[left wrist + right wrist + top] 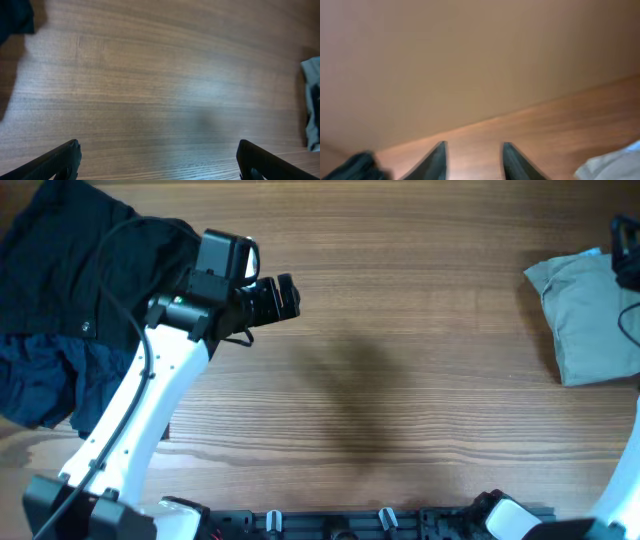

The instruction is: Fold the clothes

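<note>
Lying at the right edge of the table point(400, 280), toward the far right corner: the pale khaki-grey garment point(585, 320). Looks folded into a compact, roughly squared packet, layers doubled over, soft wrinkles across the top and a sliver of light blue at its far edge. Judging by that, mostly done, with perhaps only a final tidy left. Over its far corner, the right gripper point(472, 150), jaws parted with nothing between them. Well apart, over bare wood on the left half, the left gripper point(285, 298), spread wide and empty. Heaped at the far left corner, a black garment point(70, 260). Beside it, at the left edge, a navy blue garment point(40, 380), both unfolded.
</note>
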